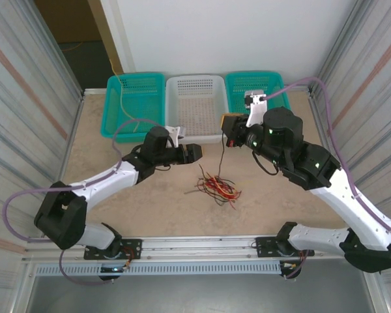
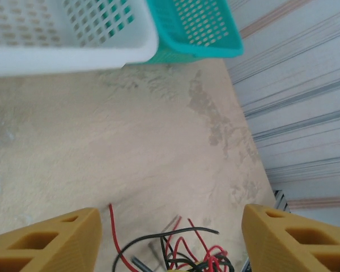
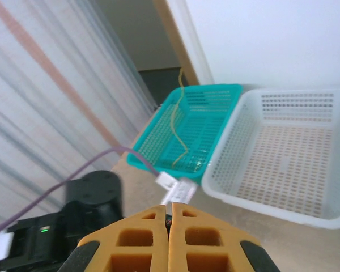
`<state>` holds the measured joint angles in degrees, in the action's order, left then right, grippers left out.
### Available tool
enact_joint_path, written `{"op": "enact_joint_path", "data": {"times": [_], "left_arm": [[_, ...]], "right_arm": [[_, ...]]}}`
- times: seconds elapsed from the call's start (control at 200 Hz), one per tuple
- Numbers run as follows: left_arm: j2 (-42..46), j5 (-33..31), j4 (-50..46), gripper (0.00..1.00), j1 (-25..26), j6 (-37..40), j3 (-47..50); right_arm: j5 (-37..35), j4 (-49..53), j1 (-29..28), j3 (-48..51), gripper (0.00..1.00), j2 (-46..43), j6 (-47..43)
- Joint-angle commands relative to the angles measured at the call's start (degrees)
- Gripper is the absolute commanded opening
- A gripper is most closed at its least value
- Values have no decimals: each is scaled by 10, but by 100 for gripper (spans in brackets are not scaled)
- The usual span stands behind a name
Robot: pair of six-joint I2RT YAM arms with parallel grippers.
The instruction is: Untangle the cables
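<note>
Beige worktop [image 1: 150,208] ran between striped fabric curtains, with 3 baskets along its far edge: a left teal basket [image 1: 135,81], a white basket [image 1: 195,81] in the middle and a right teal basket [image 1: 274,79]. 1 pale yellow wire [image 1: 120,98] lay in the left teal basket, trailing over its far rim. The other cables [image 1: 216,186], red, black and yellow, sat in a loose tangle near the middle of the worktop.

My right claw [image 1: 229,127] was clenched and raised by the white basket's near right corner. A black wire [image 1: 221,153] ran from it down into the tangle, so I judged it was grasping that wire. My left claw [image 1: 194,152] was released, nothing between its fingers, hovering just left of the tangle.

I read this as drawing 1 wire out of the pile. The next move called for the left claw to rise to the right one above the tangle and close on the black wire next to it.
</note>
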<state>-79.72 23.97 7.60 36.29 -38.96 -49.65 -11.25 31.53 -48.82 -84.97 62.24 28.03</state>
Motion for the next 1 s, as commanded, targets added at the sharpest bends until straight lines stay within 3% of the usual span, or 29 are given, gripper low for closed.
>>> {"op": "enact_joint_path", "data": {"times": [0.0, 0.14, 0.351, 0.531, 0.661, 0.716, 0.807, 0.992], "left_arm": [[54, 33, 35, 74, 2, 57, -32], [76, 106, 110, 84, 15, 104, -34], [15, 145, 103, 90, 51, 170, -98], [-46, 194, 159, 78, 55, 146, -127], [-71, 178, 136, 70, 63, 168, -146], [-78, 171, 125, 65, 66, 177, -152], [-88, 171, 107, 48, 70, 194, -164], [-91, 147, 89, 0, 76, 205, -170]], "right_arm": [[36, -14, 31, -6, 0, -1, -3], [66, -22, 57, 0, 0, -3, 14], [115, -41, 95, 17, 0, -6, 48], [157, -52, 124, 25, 0, -6, 77], [184, -66, 138, 30, 0, -5, 95], [192, -71, 141, 33, 0, -4, 101], [200, -76, 144, 38, 0, -4, 108], [202, -79, 151, 60, 0, -8, 117]]}}
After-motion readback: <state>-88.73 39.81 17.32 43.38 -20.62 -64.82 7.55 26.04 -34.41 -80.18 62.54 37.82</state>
